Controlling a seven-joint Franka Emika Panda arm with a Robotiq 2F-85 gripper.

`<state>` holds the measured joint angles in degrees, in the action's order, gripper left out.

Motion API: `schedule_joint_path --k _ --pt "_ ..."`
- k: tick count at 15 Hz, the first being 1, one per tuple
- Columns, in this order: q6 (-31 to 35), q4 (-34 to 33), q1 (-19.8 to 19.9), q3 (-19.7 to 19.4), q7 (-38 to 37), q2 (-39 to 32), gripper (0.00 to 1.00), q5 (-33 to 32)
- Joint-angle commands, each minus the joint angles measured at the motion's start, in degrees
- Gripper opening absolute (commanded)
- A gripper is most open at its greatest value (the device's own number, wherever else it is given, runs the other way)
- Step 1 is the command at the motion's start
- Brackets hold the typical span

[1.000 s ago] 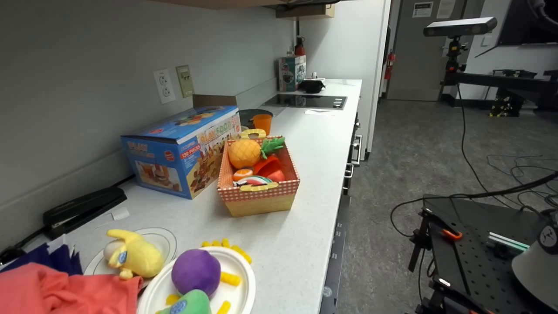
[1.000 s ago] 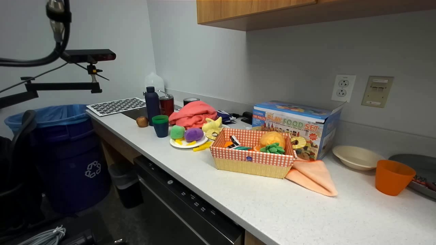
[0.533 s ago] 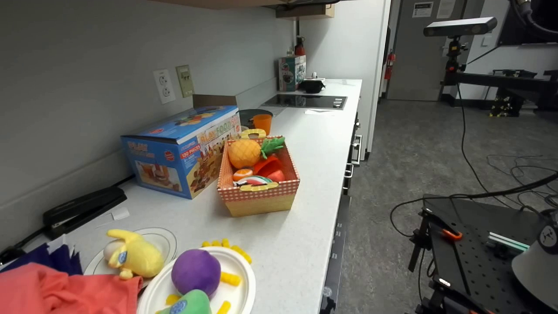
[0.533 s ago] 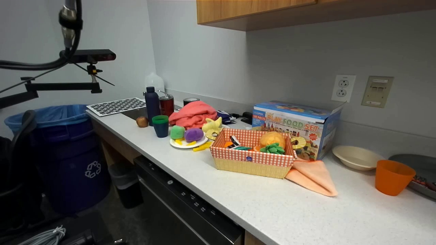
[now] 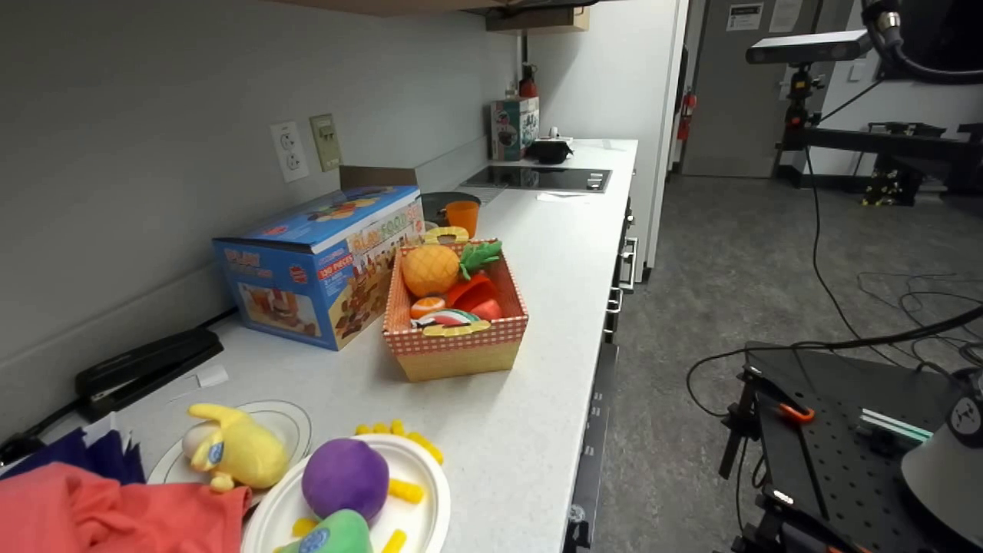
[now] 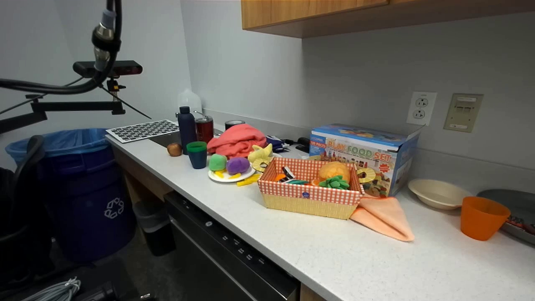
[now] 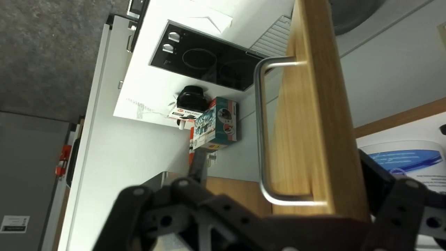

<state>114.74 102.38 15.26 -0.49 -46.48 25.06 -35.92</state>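
White and speckled, the worktop (image 5: 553,307) extends from near to far in an exterior view, bounded at left by a grey wall (image 5: 192,100) and at right by dark flooring (image 5: 722,253); a black cooktop (image 5: 530,179) is set in its far part, and a grey door (image 5: 737,115) stands across the room. Note the checked basket (image 5: 461,361) just right of the printed box (image 5: 330,257). In the wrist view your tool (image 7: 284,170) stands wide, its fingers (image 7: 198,165) well apart; the wooden cabinet door (image 7: 313,132), with a metal handle (image 7: 260,122), appears between them; contact cannot be judged.
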Motion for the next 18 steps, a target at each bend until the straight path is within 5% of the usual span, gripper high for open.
schedule_joint_path --k 1,8,18 --pt "-2.44 -1.75 1.71 1.18 -2.09 -0.52 1.00 -4.55" --pt "-9.16 0.25 2.46 -0.39 -6.98 2.14 1.00 -12.65" --pt "-10.24 -1.39 5.18 -10.11 -8.65 2.01 1.00 -21.83"
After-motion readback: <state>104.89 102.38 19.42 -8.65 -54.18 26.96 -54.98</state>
